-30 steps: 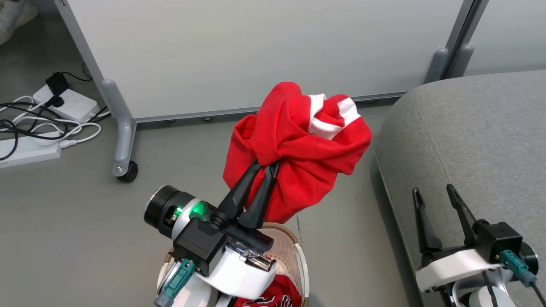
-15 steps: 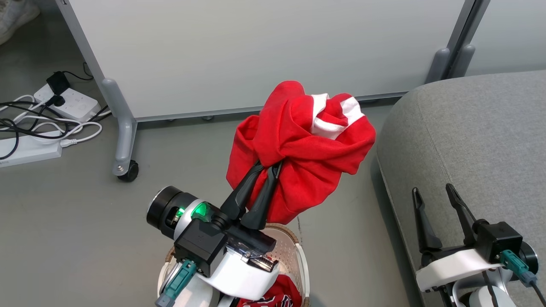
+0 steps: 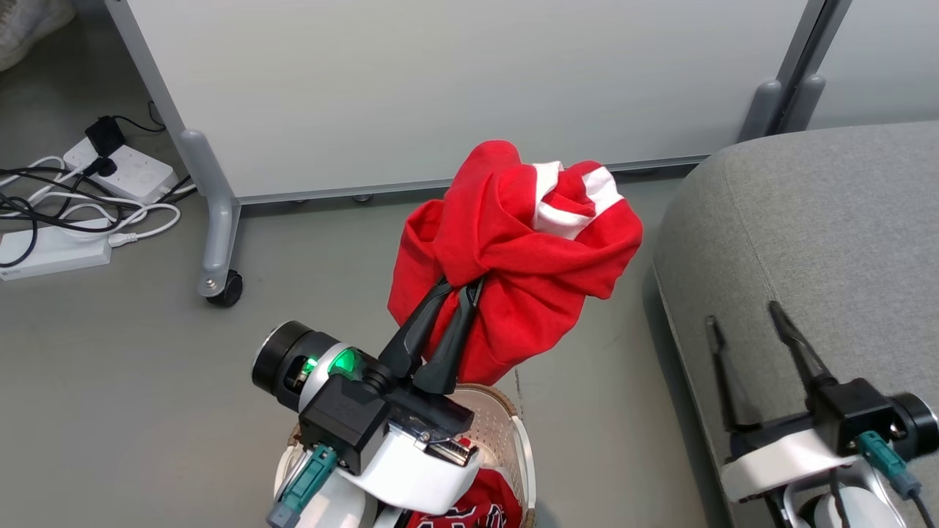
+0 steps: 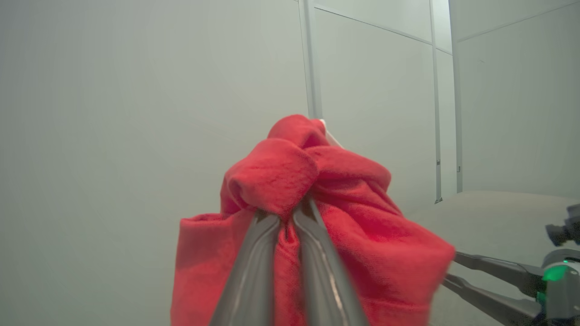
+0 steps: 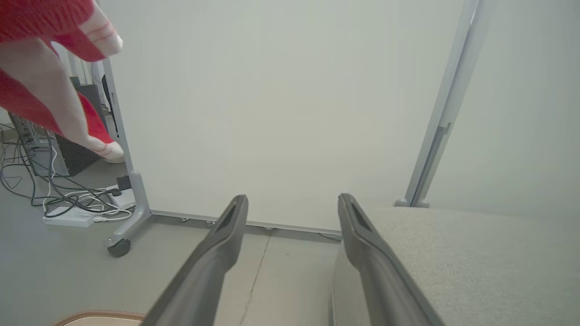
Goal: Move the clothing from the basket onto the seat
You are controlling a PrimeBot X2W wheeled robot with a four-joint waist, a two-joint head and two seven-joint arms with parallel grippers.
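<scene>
I'm holding the bunched red garment [image 3: 513, 249] pinched in my closed left tool [image 3: 462, 286], above the basket [image 3: 513, 429] and short of the grey seat [image 3: 807, 220], judging it needs swinging right past the cushion edge before release, right tool [image 3: 742, 314] gaping empty; print on the basket's other garment [image 3: 477, 506] isn't reading.

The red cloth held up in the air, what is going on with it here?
The robot's left gripper is shut on a red garment with white stripes and holds it lifted clear of the basket. A second red garment lies in the basket. The right gripper is open and empty, over the grey seat.
</scene>
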